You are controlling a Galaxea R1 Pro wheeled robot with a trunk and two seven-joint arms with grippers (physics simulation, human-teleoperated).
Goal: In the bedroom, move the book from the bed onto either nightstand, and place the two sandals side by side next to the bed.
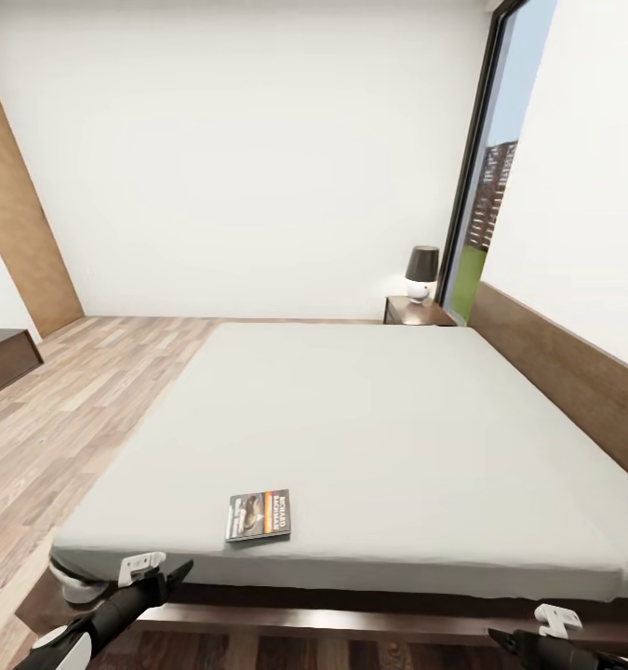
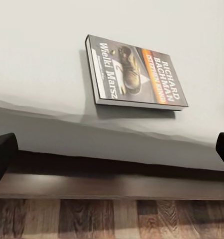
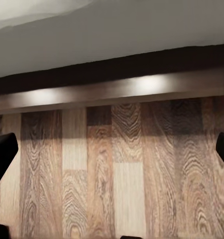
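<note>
I'm parked at the side of the bed (image 1: 397, 419). The book (image 1: 259, 515) lies flat on the mattress near the near edge, cover up. My left gripper (image 1: 165, 575) hangs low by the bed frame, just short of the book, jaws spread wide. My right gripper (image 1: 527, 642) is low over the plank floor (image 3: 117, 174), also wide open. The nightstand (image 1: 416, 311) with its lamp (image 1: 421, 272) stands at the far corner.

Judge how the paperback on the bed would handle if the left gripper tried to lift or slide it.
The book looks thin, so probably light and a bit bendy. Lying flat on the mattress, its edges are hard to get under. It sits near the bed's edge, so sliding it outward probably helps.
</note>
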